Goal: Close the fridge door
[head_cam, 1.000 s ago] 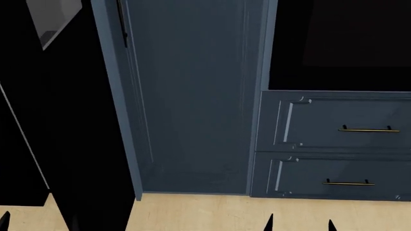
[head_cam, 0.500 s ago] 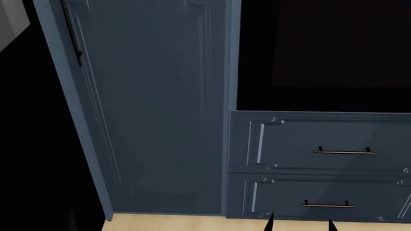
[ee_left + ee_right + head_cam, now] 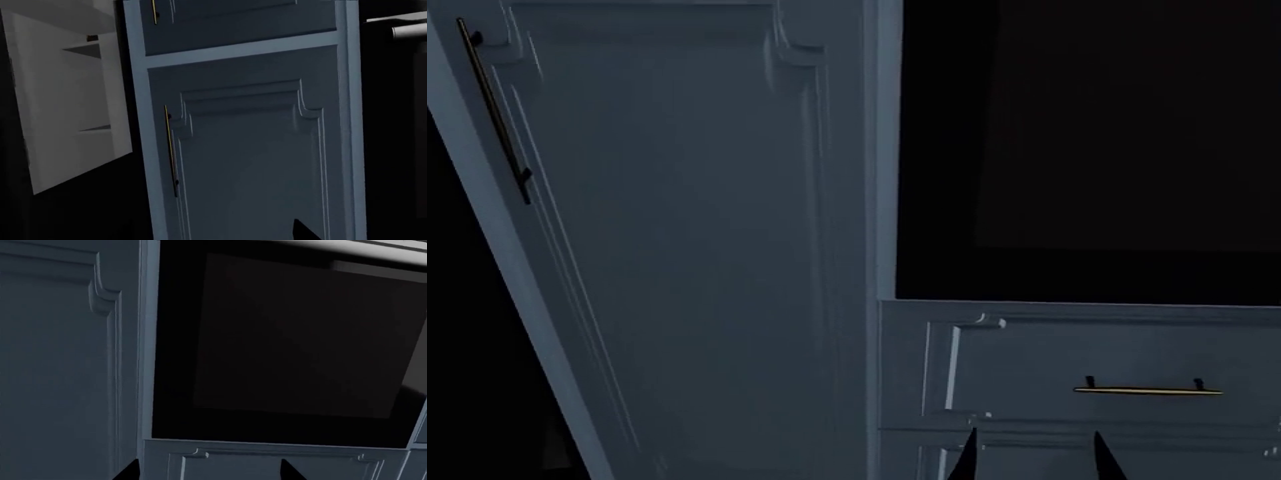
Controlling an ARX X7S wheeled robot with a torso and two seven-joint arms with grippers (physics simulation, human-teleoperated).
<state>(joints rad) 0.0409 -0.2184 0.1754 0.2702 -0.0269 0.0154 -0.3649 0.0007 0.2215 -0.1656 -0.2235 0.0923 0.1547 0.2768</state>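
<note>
The fridge door (image 3: 67, 100) shows only in the left wrist view, as a white moulded inner lining with shelf ledges, swung open beside black surfaces. My left gripper (image 3: 220, 236) faces the blue-grey cabinet door (image 3: 247, 150) to the right of it. One fingertip (image 3: 301, 233) shows well off centre, and the other is lost against the dark. My right gripper (image 3: 210, 471) is open and holds nothing. It points at the black appliance front (image 3: 287, 340), and its tips also show low in the head view as the right gripper (image 3: 1034, 455).
A tall blue-grey cabinet door (image 3: 681, 250) with a thin dark handle (image 3: 494, 110) fills the head view's left. Right of it are the black appliance front (image 3: 1081, 140) and a drawer (image 3: 1094, 365) with a brass handle (image 3: 1148, 390). A silver bar handle (image 3: 408, 31) shows in the left wrist view.
The head view has tilted up and shifted right. The cabinet door and drawers slid down and left, and the floor and the left gripper's tips dropped out of it.
</note>
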